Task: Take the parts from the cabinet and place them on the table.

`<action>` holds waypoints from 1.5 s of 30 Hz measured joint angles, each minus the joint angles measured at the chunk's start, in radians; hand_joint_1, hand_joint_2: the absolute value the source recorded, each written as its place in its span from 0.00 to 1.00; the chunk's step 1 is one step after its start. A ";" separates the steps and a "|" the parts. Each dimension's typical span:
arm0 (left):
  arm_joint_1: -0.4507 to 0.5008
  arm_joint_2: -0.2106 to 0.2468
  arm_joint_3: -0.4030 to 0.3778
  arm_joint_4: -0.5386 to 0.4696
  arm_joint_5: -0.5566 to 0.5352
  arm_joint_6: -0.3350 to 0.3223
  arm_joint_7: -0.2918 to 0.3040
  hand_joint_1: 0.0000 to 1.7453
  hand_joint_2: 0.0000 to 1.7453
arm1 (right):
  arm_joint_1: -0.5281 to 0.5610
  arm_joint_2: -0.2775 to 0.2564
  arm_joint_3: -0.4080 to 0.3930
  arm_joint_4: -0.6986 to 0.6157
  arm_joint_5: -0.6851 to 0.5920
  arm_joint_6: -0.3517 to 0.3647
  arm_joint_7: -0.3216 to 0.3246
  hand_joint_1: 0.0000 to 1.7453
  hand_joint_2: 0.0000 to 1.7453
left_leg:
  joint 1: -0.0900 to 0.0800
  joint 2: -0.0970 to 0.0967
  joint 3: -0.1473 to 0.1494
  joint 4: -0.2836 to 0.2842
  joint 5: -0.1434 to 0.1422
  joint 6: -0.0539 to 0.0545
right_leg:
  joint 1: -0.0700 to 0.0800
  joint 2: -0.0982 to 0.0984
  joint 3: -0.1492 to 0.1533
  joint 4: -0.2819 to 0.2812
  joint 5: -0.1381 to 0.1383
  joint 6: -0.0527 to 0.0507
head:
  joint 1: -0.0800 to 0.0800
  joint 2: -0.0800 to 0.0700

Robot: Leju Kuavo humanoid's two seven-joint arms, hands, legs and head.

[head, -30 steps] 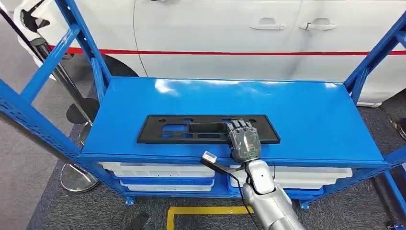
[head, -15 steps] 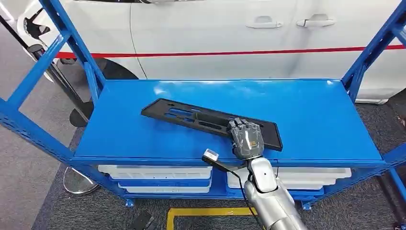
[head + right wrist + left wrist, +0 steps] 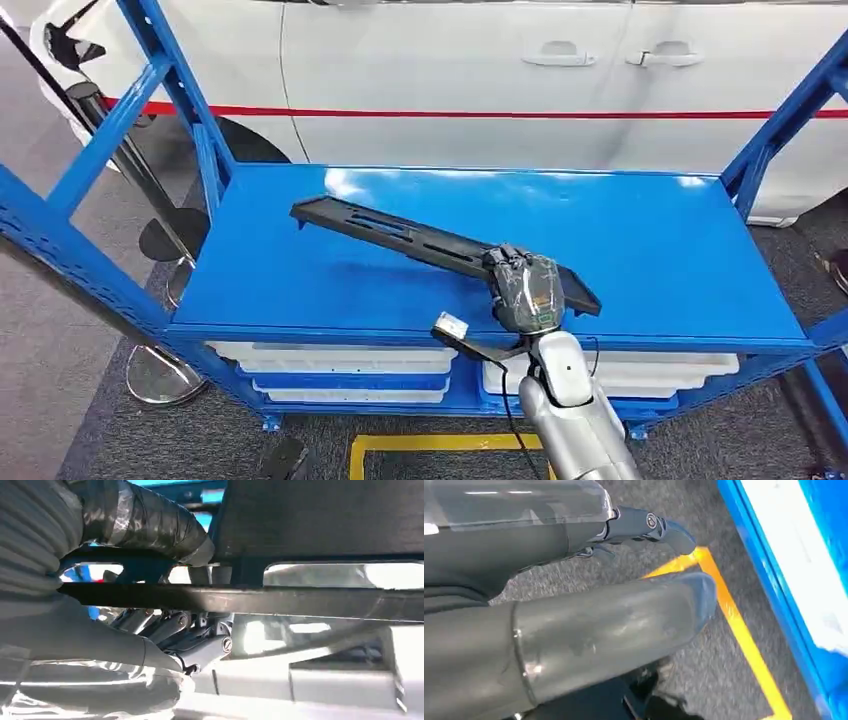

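Note:
A long black plastic panel (image 3: 400, 234) with slotted openings lies slanted over the blue cabinet shelf (image 3: 650, 250), its far end raised toward the back left. My right hand (image 3: 525, 288) grips the panel's near right end at the shelf's front. In the right wrist view the thumb (image 3: 150, 525) and fingers (image 3: 195, 640) close around the panel's black rail (image 3: 300, 600). My left hand (image 3: 574, 610) hangs beside the cabinet above the floor, fingers extended and holding nothing.
A white car (image 3: 480, 70) stands right behind the cabinet. Blue uprights (image 3: 110, 120) frame both sides. White bins (image 3: 340, 360) sit on the lower shelf. Yellow floor tape (image 3: 430, 442) marks the carpet, and a stanchion base (image 3: 160, 370) stands at the left.
My right hand has lifted and swung the panel: it lay flat and square on the shelf, and now it is tilted, its far end raised toward the back left.

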 joint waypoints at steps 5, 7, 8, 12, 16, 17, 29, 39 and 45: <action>-0.003 -0.003 0.003 0.000 0.010 0.026 -0.039 0.00 0.00 | 0.031 0.098 -0.062 -0.243 -0.081 0.000 -0.281 1.00 1.00 | -0.008 0.000 -0.006 0.028 -0.020 -0.019 | 0.007 -0.001 0.128 -0.275 0.117 -0.013 | 0.000 0.000; -0.004 -0.003 0.003 -0.001 0.016 0.008 -0.053 0.00 0.00 | 0.054 0.127 -0.081 -0.318 -0.127 0.000 -0.339 1.00 1.00 | -0.005 -0.002 -0.006 0.022 -0.019 -0.024 | 0.007 -0.002 0.127 -0.273 0.118 -0.020 | 0.000 0.000; -0.002 -0.003 0.003 -0.002 0.018 -0.001 -0.056 0.00 1.00 | 0.063 0.136 -0.087 -0.344 -0.143 0.001 -0.357 1.00 1.00 | -0.003 -0.002 -0.004 0.019 -0.018 -0.030 | 0.011 -0.002 0.127 -0.273 0.117 -0.026 | 0.000 0.000; -0.002 -0.003 0.003 -0.002 0.021 -0.015 -0.066 0.00 1.00 | 0.085 0.169 -0.097 -0.460 -0.176 0.001 -0.419 1.00 1.00 | 0.002 0.000 -0.054 0.139 -0.100 -0.054 | 0.000 -0.001 0.134 -0.288 0.125 -0.049 | 0.000 0.000; 0.018 -0.007 0.003 -0.002 0.031 -0.010 -0.068 0.00 0.00 | 0.108 0.169 -0.107 -0.532 -0.212 0.002 -0.455 1.00 1.00 | 0.007 0.000 -0.132 0.296 -0.136 -0.061 | 0.001 -0.001 0.134 -0.286 0.122 -0.050 | -0.001 0.000; 0.022 -0.007 0.003 -0.002 0.036 -0.008 -0.071 0.00 0.00 | 0.110 0.169 -0.108 -0.549 -0.219 0.002 -0.461 1.00 1.00 | 0.008 0.000 -0.105 0.236 -0.096 -0.059 | 0.001 0.001 0.135 -0.285 0.122 -0.049 | -0.001 0.000; 0.031 -0.014 0.008 -0.002 0.015 0.095 -0.073 0.00 0.00 | 0.109 0.169 -0.098 -0.623 -0.227 0.002 -0.465 1.00 1.00 | 0.002 0.001 0.011 -0.011 -0.002 -0.002 | 0.001 -0.002 0.032 -0.049 -0.010 -0.002 | 0.000 0.000; 0.034 -0.029 0.013 -0.002 0.059 0.092 -0.061 0.00 0.00 | 0.105 0.169 -0.067 -0.633 -0.200 0.002 -0.459 1.00 1.00 | -0.003 -0.002 0.008 0.008 -0.016 -0.031 | 0.011 0.002 0.146 -0.286 0.115 -0.028 | 0.000 0.000; 0.036 -0.031 0.016 -0.002 0.059 0.092 -0.061 0.00 0.00 | 0.104 0.171 -0.057 -0.638 -0.199 0.002 -0.459 1.00 1.00 | 0.006 0.000 -0.125 0.302 -0.166 -0.061 | 0.001 -0.005 0.151 -0.297 0.119 -0.048 | -0.001 0.000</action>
